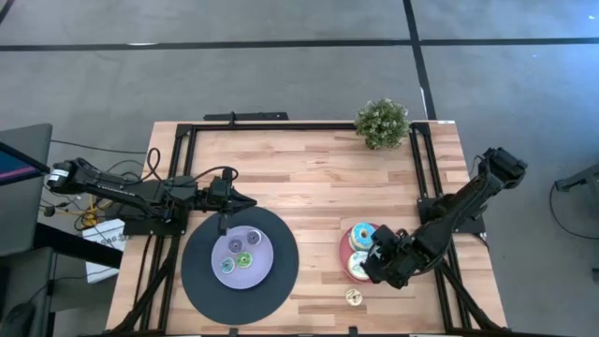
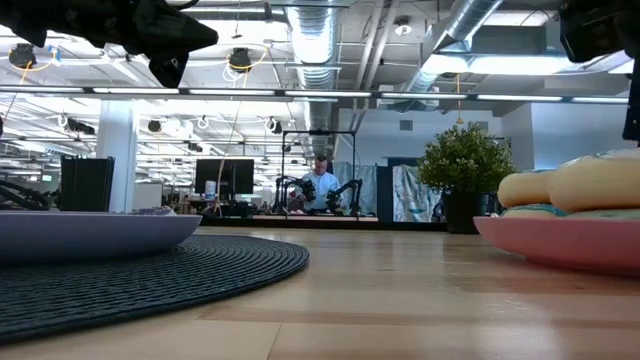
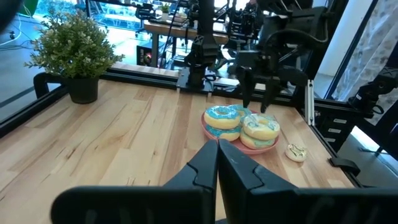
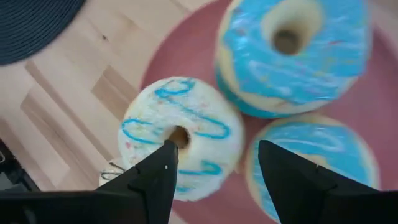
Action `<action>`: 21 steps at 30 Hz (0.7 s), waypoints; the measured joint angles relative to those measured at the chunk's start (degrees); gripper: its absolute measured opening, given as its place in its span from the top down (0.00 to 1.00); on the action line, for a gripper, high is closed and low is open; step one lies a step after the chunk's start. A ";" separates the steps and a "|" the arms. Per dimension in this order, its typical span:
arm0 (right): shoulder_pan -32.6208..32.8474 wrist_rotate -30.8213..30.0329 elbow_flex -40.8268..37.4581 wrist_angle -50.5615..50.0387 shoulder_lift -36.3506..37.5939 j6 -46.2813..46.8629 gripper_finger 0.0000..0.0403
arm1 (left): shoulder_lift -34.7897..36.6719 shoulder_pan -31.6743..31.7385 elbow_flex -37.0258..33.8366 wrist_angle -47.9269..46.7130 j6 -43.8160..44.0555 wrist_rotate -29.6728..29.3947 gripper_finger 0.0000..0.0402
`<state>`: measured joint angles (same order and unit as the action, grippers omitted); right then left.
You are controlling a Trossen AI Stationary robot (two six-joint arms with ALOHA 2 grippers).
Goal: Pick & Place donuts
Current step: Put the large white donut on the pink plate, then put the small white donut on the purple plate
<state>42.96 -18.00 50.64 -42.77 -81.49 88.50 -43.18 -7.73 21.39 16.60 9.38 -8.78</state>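
Note:
Larger donuts, some stacked, lie on a pink plate (image 1: 344, 251) at the table's right: a white one with blue swirls (image 4: 180, 134) and others iced blue (image 4: 292, 50) (image 4: 314, 155). My right gripper (image 4: 214, 163) is open, pointing down just above them, one finger over the white donut's hole and the other over the nearer blue donut; it also shows in the left wrist view (image 3: 256, 102). Several coin-sized donuts (image 1: 240, 255) lie on a lavender plate (image 1: 264, 251) on a big black disc (image 1: 201, 281). My left gripper (image 3: 217, 163) is shut and empty above the disc's far edge (image 1: 236, 200).
A small pale ring (image 1: 353, 297) lies on the wood near the front edge, beside the pink plate. A potted plant (image 1: 382, 122) stands at the far edge. A black frame rail (image 1: 281, 126) runs around the table. Bare wood lies between the two plates.

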 joint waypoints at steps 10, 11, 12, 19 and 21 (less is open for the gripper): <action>0.84 -0.11 0.14 -5.13 5.27 1.69 0.48 | -0.01 -0.01 0.00 0.00 0.18 0.01 0.99; 1.09 -0.09 0.16 -5.15 5.42 1.84 0.48 | -0.01 -0.01 0.00 0.02 0.18 0.01 0.99; 1.37 -0.09 0.16 -5.22 5.44 2.03 0.48 | -0.02 -0.02 0.00 0.02 0.18 0.01 0.99; 4.86 3.27 0.16 -5.61 5.40 9.78 0.48 | -0.02 -0.02 0.00 -0.23 0.17 0.03 0.99; 7.26 4.41 0.16 -5.61 5.39 14.91 0.48 | -0.02 -0.01 0.00 -0.31 0.16 0.03 0.99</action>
<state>50.22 -13.59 50.81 -48.38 -76.09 103.41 -43.20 -7.74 21.39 16.29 9.54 -8.75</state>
